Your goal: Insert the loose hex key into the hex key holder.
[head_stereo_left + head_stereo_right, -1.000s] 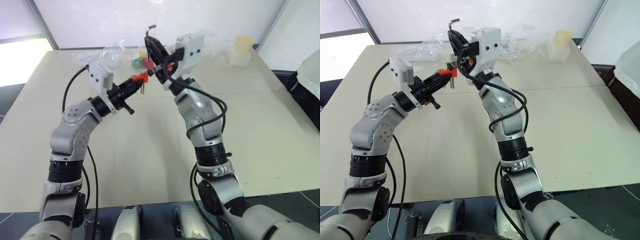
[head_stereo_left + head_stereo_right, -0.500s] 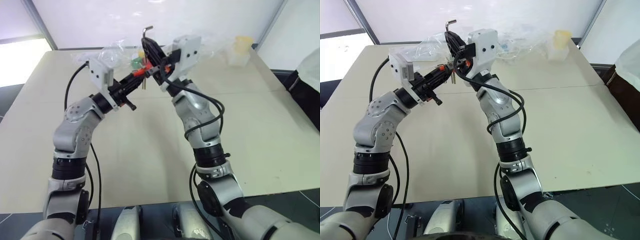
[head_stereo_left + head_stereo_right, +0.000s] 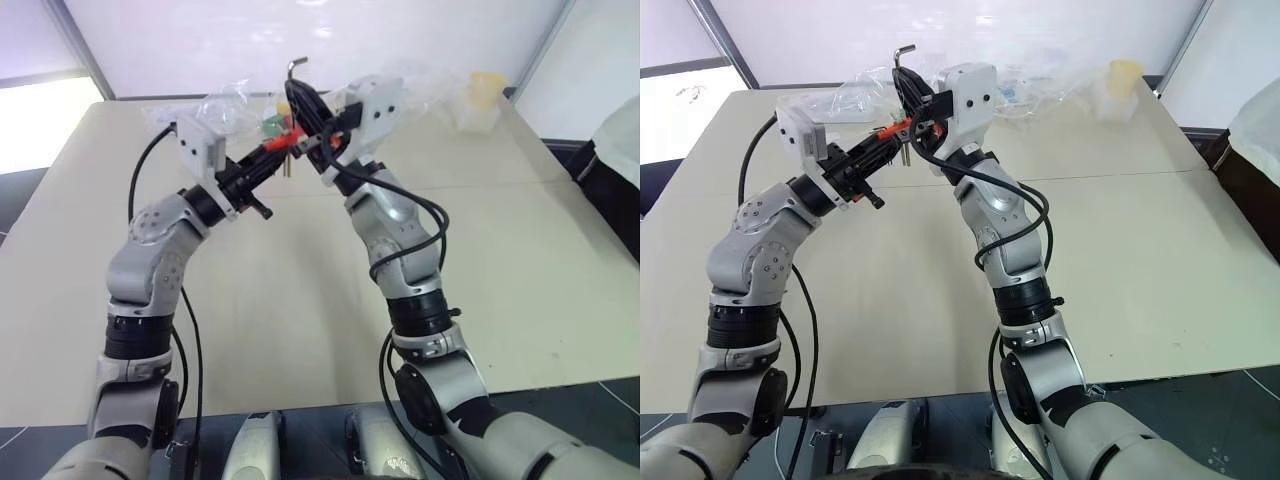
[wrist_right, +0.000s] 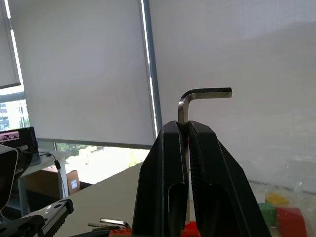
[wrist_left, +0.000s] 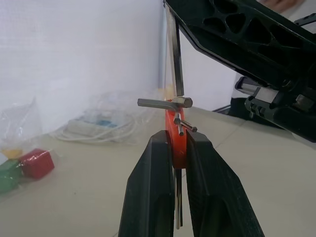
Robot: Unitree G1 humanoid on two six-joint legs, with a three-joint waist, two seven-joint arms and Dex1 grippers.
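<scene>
Right gripper (image 4: pixel 183 133) hides only part of the loose hex key's (image 4: pixel 202 95) shaft.

Readable text: none in any view.
Labels, brands: none legible on the arms, the wrist camera housings or the bench (image 3: pixel 520 250).
Numbers, signs: none legible on the plastic bags (image 3: pixel 855 97) or container (image 3: pixel 482 100).

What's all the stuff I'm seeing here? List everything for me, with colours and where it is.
hex key holder: one, orange-red, clamped in the left gripper above the table.
loose hex key: one, dark grey, L-shaped, clamped in the right gripper, bent end up.
cubes: three, red, green and yellow, bagged at the table's far side.
clear plastic bags: several, far edge.
cable: one, white, coiled, far side.
container: one, yellowish, far right corner.
table: one, beige.
left gripper: black, jaws shut.
right gripper: black, jaws shut.
</scene>
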